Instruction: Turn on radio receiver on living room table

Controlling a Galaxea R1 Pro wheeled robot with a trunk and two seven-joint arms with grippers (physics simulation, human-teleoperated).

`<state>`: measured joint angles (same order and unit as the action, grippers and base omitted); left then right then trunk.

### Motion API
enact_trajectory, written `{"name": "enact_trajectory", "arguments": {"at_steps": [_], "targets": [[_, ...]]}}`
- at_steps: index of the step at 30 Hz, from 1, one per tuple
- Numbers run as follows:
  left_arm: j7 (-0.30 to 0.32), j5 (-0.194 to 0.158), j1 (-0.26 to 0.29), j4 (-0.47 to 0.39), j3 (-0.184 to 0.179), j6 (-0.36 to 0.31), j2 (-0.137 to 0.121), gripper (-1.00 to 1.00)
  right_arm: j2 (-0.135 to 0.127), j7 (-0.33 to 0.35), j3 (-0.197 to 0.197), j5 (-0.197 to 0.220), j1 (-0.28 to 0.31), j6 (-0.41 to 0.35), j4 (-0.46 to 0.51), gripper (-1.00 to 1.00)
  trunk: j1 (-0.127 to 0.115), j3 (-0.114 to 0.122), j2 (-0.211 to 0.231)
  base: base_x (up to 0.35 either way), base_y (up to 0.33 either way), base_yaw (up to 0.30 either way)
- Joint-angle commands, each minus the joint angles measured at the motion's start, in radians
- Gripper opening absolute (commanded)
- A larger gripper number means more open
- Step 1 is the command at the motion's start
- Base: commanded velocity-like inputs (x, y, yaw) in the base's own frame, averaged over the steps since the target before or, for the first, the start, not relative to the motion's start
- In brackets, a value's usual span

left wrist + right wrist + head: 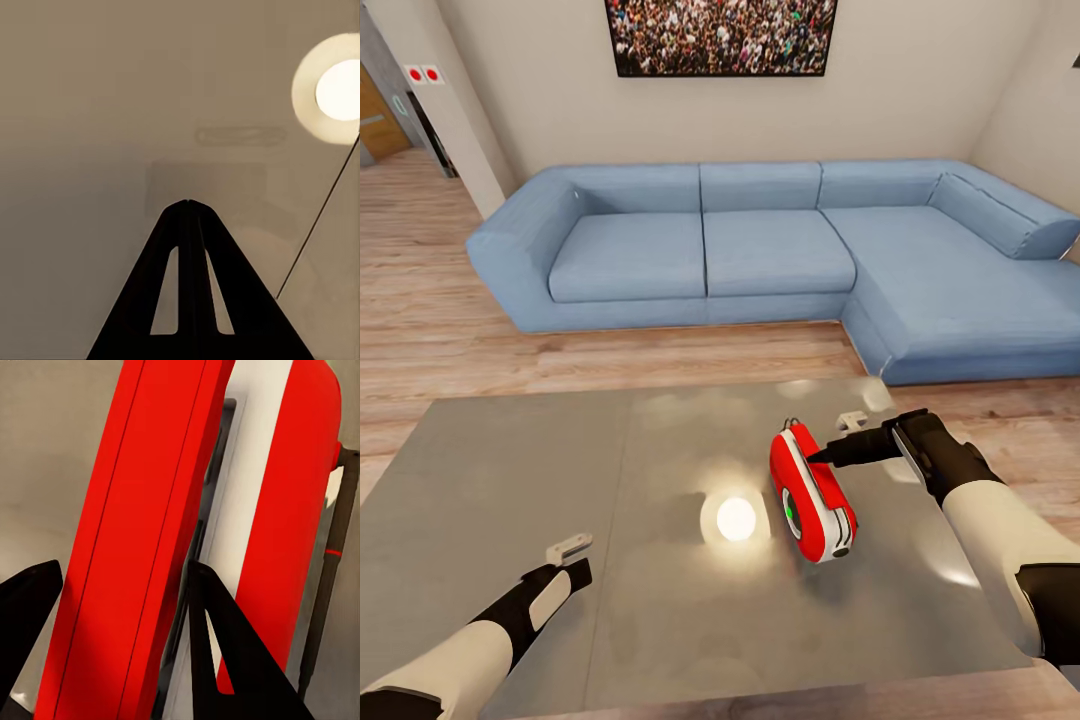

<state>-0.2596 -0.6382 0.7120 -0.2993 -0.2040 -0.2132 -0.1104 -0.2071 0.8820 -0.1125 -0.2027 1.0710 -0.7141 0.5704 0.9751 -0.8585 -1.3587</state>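
The radio receiver (812,495), a red box with white trim, is held up by my right gripper over the right part of the glossy grey-brown table (510,480). Its round dark dial (791,508) faces left and shows a green spot. My right gripper (830,455) reaches in from the right and its tip meets the radio's far upper end. In the right wrist view the right gripper (124,566) holds the radio, and one red half of the radio (150,510) shows between its two fingers. My left gripper (582,568) hovers low over the table's near left part and is shut (187,202), holding nothing.
A blue L-shaped sofa (760,250) stands beyond the table, below a framed crowd photo (720,35). Pale wood floor (420,300) lies between the sofa and the table. A bright lamp reflection (736,518) sits on the tabletop left of the radio.
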Motion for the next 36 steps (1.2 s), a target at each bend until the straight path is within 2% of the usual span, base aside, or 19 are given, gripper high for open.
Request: {"name": "enact_trajectory", "arguments": {"at_steps": [1,13,20,21,22,27,31,34,36], "targets": [[0.0,0.0,0.0,0.0,0.0,0.0,0.0,-1.0,0.0,0.0,0.001,0.005,0.0,-0.002,0.0,-1.0,0.004,-0.003,-0.007,0.0,0.0,0.0],[0.0,0.001,0.0,0.0,0.0,0.0,0.0,-1.0,0.0,0.0,0.001,0.005,0.0,-0.002,0.0,-1.0,0.05,-0.041,-0.091,0.0,0.0,0.0],[0.0,0.0,0.0,0.0,0.0,0.0,0.001,-1.0,0.0,0.0,0.0,0.005,0.0,-0.002,0.0,-1.0,0.05,-0.041,-0.091,0.0,0.0,0.0],[0.002,0.001,-0.006,0.002,0.002,0.006,0.007,-1.0,0.005,-0.002,0.004,0.024,-0.005,-0.018,0.04,-1.0,0.05,-0.041,-0.091,0.0,0.0,0.0],[0.002,0.001,-0.013,0.002,0.002,0.006,0.012,-1.0,0.01,-0.009,0.007,0.023,-0.005,-0.017,0.047,-1.0,0.05,-0.041,-0.091,0.0,0.0,0.0],[0.002,0.002,-0.026,0.002,0.002,0.007,0.04,-1.0,0.035,0.001,0.032,0.03,-0.005,0.007,0.028,-1.0,0.05,-0.041,-0.091,0.0,0.0,0.0],[0.002,0.002,-0.026,0.002,0.002,0.007,0.063,-1.0,0.058,0.007,0.033,0.031,-0.005,0.021,0.033,-1.0,0.05,-0.041,-0.091,0.0,0.0,0.0],[0.002,0.002,-0.026,0.002,0.002,0.007,0.064,-1.0,0.075,0.008,0.033,0.031,-0.005,0.024,0.034,-1.0,0.05,-0.041,-0.091,0.0,0.0,0.0],[0.003,0.002,-0.026,0.002,0.002,0.007,0.065,-1.0,0.077,0.008,0.033,0.031,-0.005,0.026,0.034,-1.0,0.05,-0.041,-0.091,0.0,0.0,0.0]]}}
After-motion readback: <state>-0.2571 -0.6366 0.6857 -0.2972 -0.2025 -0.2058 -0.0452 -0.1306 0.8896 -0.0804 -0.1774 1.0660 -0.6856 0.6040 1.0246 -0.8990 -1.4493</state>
